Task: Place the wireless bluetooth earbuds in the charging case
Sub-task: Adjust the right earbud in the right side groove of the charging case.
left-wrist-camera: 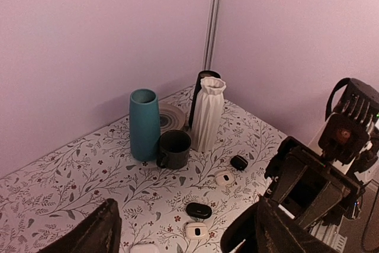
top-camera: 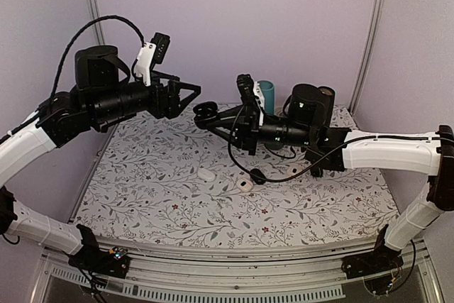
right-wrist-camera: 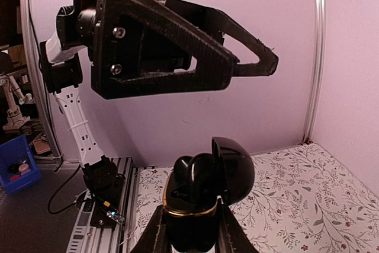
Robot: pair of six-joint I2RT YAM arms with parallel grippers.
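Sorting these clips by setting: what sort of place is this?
Likely a robotics lab cell, not a home: plain lilac panel walls, metal posts, an aluminium rail along the near edge, and a floral cloth as worktop.

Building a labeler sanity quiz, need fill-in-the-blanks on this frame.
The right gripper is shut on the black charging case, whose lid stands ____.
The left gripper hangs with jaws wide apart, holding ____.
The dark mug stands between the white ribbed vase and the ____ vase.
Missing words: open; nothing; teal.
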